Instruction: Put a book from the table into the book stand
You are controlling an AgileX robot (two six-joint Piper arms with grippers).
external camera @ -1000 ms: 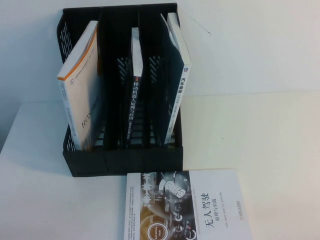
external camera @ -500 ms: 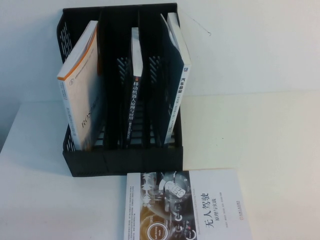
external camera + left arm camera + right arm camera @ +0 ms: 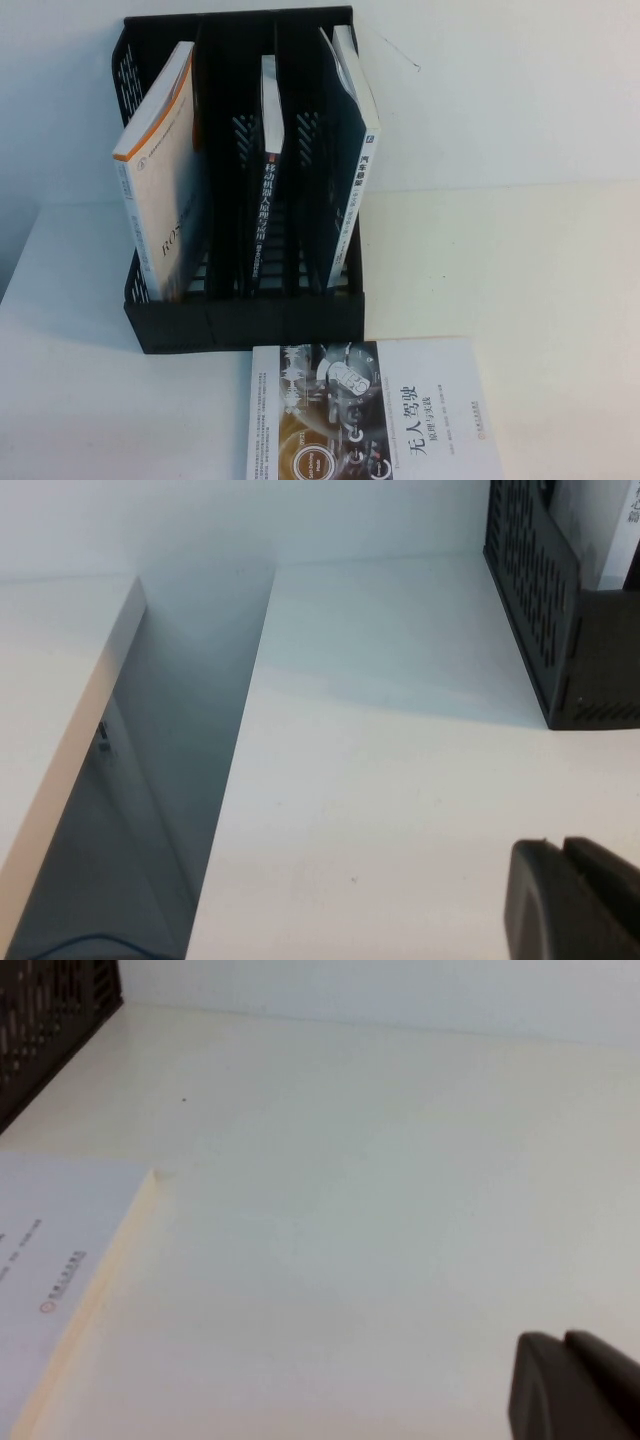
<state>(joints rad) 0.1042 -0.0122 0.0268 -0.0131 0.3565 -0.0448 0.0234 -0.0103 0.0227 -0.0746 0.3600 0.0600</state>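
Book [image 3: 352, 150] seen upright in the book stand [image 3: 240, 310], in its right-hand slot.
Left gripper [image 3: 565, 852] is seen pressed closed, empty, over the table [image 3: 540, 300] left of the stand; right gripper [image 3: 565, 1345] is seen closed, empty, right of the stand.

The white tabletop [image 3: 540, 260] carried a black book stand [image 3: 245, 320] towards its rear left. A white-and-brown book [image 3: 370, 410] lay flat just before the stand.
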